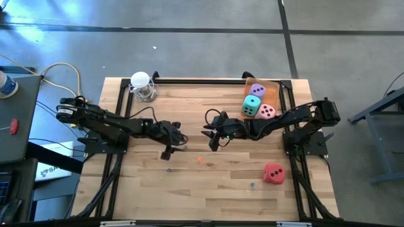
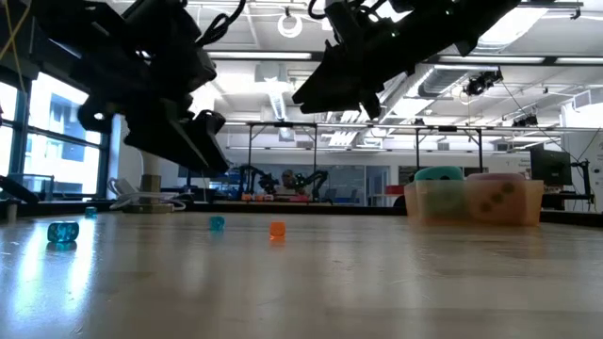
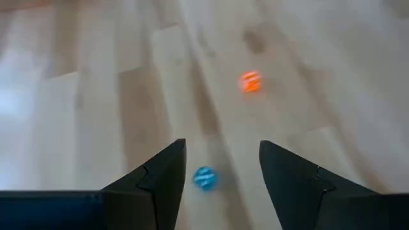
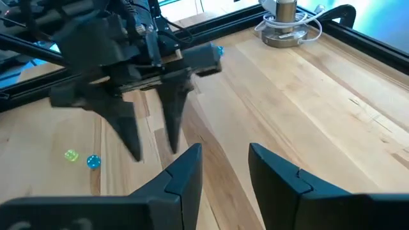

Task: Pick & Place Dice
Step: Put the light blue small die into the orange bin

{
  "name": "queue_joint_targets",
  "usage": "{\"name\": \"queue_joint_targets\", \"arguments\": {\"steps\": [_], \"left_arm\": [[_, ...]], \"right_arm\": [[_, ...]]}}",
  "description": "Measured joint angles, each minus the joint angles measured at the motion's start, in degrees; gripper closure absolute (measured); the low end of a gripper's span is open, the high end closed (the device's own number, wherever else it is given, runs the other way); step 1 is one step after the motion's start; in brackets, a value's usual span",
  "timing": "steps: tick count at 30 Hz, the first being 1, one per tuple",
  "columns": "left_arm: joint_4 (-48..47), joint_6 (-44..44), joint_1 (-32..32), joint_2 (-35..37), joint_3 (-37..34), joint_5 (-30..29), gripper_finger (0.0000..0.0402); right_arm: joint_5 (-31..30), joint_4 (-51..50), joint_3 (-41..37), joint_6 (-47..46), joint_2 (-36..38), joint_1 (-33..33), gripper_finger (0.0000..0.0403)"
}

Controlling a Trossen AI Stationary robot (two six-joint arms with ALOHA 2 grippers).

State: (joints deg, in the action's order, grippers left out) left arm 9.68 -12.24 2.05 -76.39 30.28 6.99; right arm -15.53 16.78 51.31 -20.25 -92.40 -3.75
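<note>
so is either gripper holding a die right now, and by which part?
Nothing held. Left gripper and right gripper are both open and empty above bare wood.

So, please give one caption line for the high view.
Both empty grippers, left and right, hover mid-table; red die waits outside the container.

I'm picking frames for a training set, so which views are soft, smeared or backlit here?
Left wrist view: smeared throughout, the orange bead streaked. Low view: both arms are dark silhouettes against bright ceiling lights, and the tabletop carries glare. Right wrist view: the left gripper is slightly soft. High view: evenly lit, sharp.
</note>
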Motion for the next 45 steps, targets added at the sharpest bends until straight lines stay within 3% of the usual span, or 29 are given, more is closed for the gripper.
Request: {"name": "queue_joint_targets", "arguments": {"steps": [6, 14, 32, 45], "left_arm": [[0.0, 5.5, 0.0, 0.0, -0.1, 3.8, 0.0211], [0.0, 7.8, -0.2, -5.1, -0.1, -1.1, 0.0211], [2.7, 5.7, -4.2, -8.7, -0.1, -0.7, 0.0211], [6.0, 4.8, -3.2, -12.4, -0.1, -0.6, 0.0211]], "right_arm": [[0.0, 0.0, 0.0, -0.5, 0.0, 0.0, 0.0284], [0.3, 0.2, 0.0, -1.0, 0.0, 0.0, 0.0284], [0.7, 0.2, 0.0, -1.1, 0.0, -0.3, 0.0284], [0.7, 0.6, 0.0, -1.1, 0.0, -0.4, 0.0284]]}}
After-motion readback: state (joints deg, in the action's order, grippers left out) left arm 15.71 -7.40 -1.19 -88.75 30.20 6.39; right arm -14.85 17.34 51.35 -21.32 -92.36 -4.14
